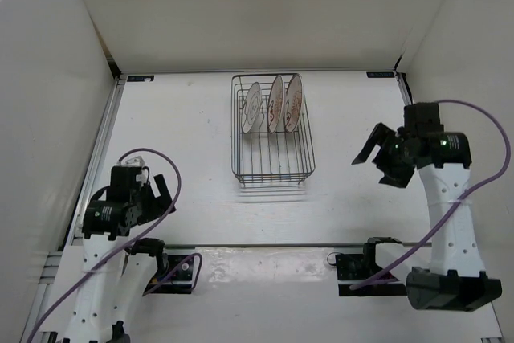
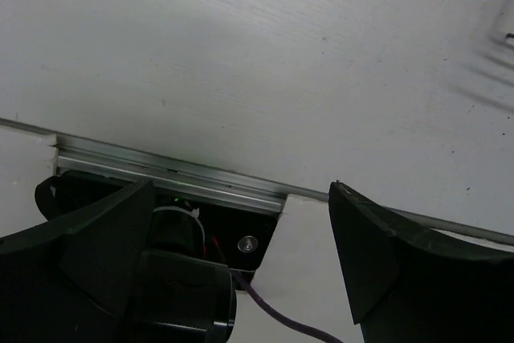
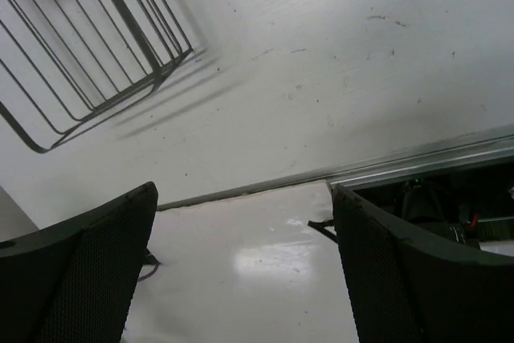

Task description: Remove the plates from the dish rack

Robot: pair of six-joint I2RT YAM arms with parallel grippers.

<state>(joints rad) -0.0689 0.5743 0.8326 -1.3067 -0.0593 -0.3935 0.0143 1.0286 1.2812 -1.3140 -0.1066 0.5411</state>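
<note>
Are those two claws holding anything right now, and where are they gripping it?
Nothing is held. The left gripper and right gripper are both open and empty; all three plates stand in the dish rack.

Three plates (image 1: 275, 104) seemingly upright in rack (image 1: 277, 162).

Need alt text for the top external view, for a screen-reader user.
A wire dish rack sits centre frame, with three plates standing upright at its far end. Both arms are clear of it: left arm at near left, right arm to the rack's right, jaws open and empty.
</note>
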